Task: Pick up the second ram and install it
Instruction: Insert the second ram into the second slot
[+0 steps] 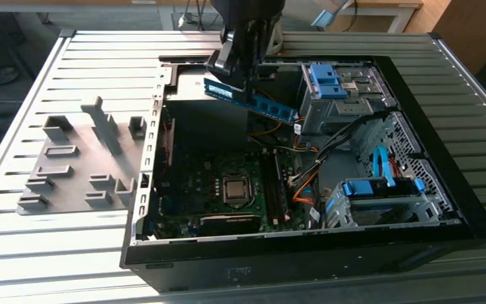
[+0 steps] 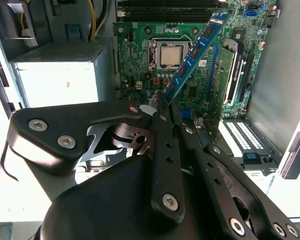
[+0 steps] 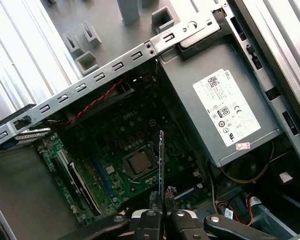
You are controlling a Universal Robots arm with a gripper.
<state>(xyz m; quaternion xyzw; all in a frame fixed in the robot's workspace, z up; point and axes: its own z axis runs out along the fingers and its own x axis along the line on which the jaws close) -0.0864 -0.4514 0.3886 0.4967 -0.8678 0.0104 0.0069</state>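
Gripper (image 1: pixel 245 88) fingers are pressed onto the ram (image 1: pixel 252 100) near its middle, pinching it and holding it in the air above the open computer case (image 1: pixel 445 209). In the exterior view the blue stick slants through the gripper down toward that view's right, its lower end near the grey drive cage (image 1: pixel 338 101) with blue clips, well clear of the motherboard (image 1: pixel 226 190) below.

In the second wrist view the ram (image 2: pixel 196 52) juts out from between the black fingers (image 2: pixel 162 150), showing its row of black chips, and hangs over the green board close to the processor socket (image 2: pixel 169 54) and an upright expansion card (image 2: pixel 225 72). In the first wrist view the ram (image 3: pixel 161 165) appears edge-on as a thin line rising from the gripper (image 3: pixel 161 217), over the socket (image 3: pixel 139 164). The grey power supply (image 3: pixel 215 100) with its white label sits beside the board.

On the slatted tabletop (image 1: pixel 57 253), at the exterior view's left of the case, stands the grey slotted holder (image 1: pixel 78 164), with nothing in its slots that can be made out.
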